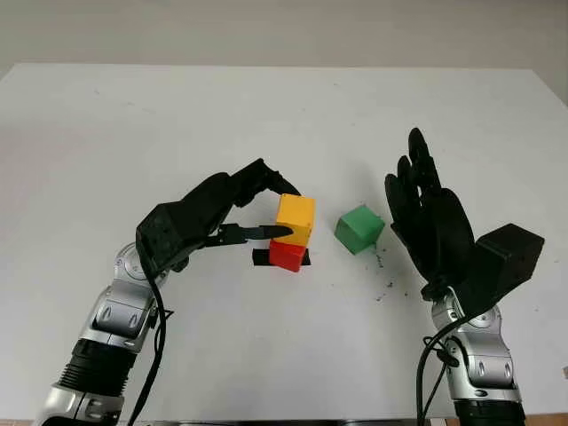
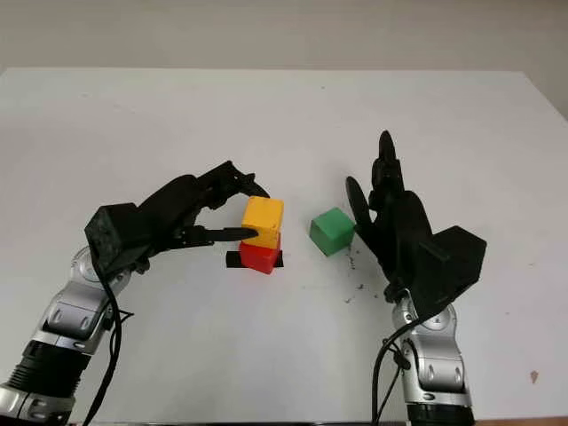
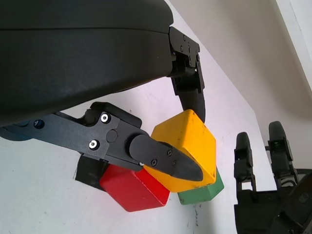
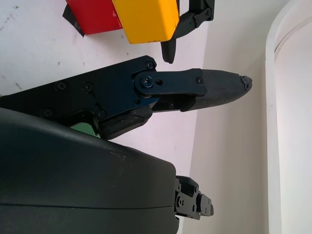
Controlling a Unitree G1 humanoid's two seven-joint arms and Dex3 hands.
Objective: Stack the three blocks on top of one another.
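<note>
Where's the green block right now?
The green block sits alone on the white table, near the middle of the head camera views, between the yellow block stacked on the red block and the open right hand.

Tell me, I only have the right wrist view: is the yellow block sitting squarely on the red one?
Observer: No. The yellow block sits on the red block, overhanging it toward the green block.
Operator: Is the left hand gripping it?
Observer: Yes, the left hand pinches the yellow block between its fingers.
Operator: Where's my right hand?
Observer: The right hand is open, upright just beside the green block, not touching it.
</note>
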